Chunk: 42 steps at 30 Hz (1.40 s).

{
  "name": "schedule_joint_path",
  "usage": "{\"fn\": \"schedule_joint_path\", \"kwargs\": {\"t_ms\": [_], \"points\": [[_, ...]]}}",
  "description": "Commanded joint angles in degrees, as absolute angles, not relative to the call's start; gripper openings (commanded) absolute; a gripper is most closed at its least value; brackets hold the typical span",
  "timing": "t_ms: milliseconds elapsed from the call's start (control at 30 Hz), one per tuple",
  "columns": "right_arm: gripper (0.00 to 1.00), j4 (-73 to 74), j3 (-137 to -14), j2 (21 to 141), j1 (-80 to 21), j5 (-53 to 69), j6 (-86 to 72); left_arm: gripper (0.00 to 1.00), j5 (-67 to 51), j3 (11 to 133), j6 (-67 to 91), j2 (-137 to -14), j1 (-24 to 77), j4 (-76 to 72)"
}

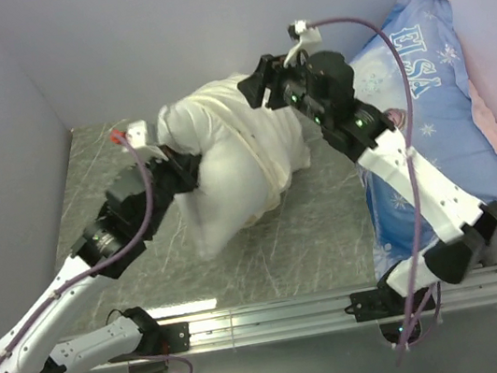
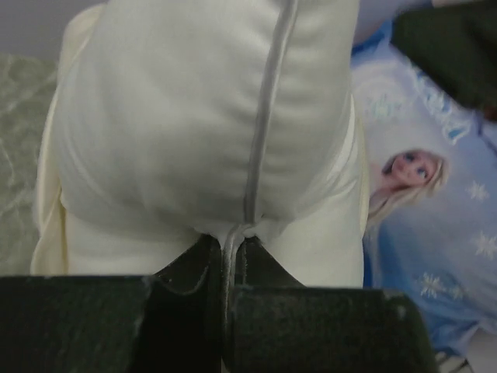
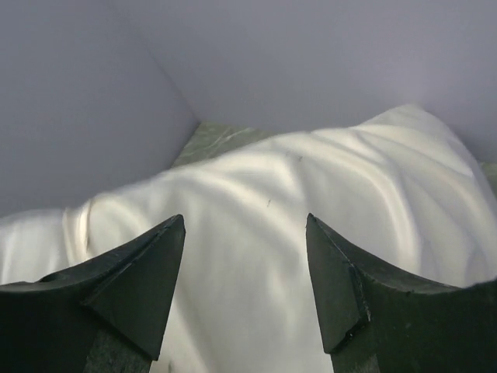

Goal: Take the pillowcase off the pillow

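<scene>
At table centre, top view. Item one: pillow point(image 1: 218, 205), plump and white, held up aslant from seven o'clock to one o'clock above the green marbled table point(image 1: 322, 232), its nearer part bare. Item two: pillowcase point(image 1: 269, 145), thin cream cloth, gathered round the pillow's one o'clock half with its edge creased across the middle. Item three: left gripper point(image 1: 182, 170), at nine o'clock of the pillow, fingers together and clamped on the pillow's piped seam point(image 2: 268, 116). Cream cloth lies close on either side of them, and whether any is caught too cannot be told. Item four: right gripper point(image 1: 256, 86), over the one o'clock end, jaws apart with nothing between them, pale cream fabric beneath; contact cannot be told. Item five: Elsa-print pillow point(image 1: 427, 120), at three o'clock, no part of the job. Step in hand, as judged: a fresh hold on the pillowcase for the right gripper. Handling note: lower onto a loose fold, pinch cloth only (a bite into the stuffing would drag the pillow along), then draw towards one o'clock, straight away from the left gripper, which should keep the seam anchored. Task judged roughly half done.
</scene>
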State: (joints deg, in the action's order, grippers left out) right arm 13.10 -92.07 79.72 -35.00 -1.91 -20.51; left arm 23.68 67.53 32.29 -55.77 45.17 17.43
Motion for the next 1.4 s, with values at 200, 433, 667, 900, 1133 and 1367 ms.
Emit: {"fn": "schedule_joint_path", "kwargs": {"t_ms": [200,433,667,900,1133,1367], "points": [[0.71,18.98,-102.92,91.31,-27.95,13.7,-21.8,0.0,26.89,61.79,37.79,-62.4,51.06,36.38],[0.69,21.7,-92.3,88.42,-28.39,17.4,-19.61,0.0,31.19,48.18,49.82,-61.0,61.25,25.59],[0.69,28.73,-90.96,90.96,-35.15,9.76,-10.82,0.0,39.19,31.76,62.03,-58.19,75.13,15.48],[0.69,34.54,-97.72,96.76,-43.67,0.8,-4.14,0.0,44.29,26.63,68.99,-59.41,80.5,11.86],[0.65,43.67,-108.88,107.04,-49.22,-6.77,1.05,0.0,45.79,26.02,69.34,-60.82,82.88,11.34],[0.51,48.69,-116.1,113.55,-50.62,-13.01,1.23,0.0,46.23,24.96,70.22,-57.22,83.93,12.92]]}}
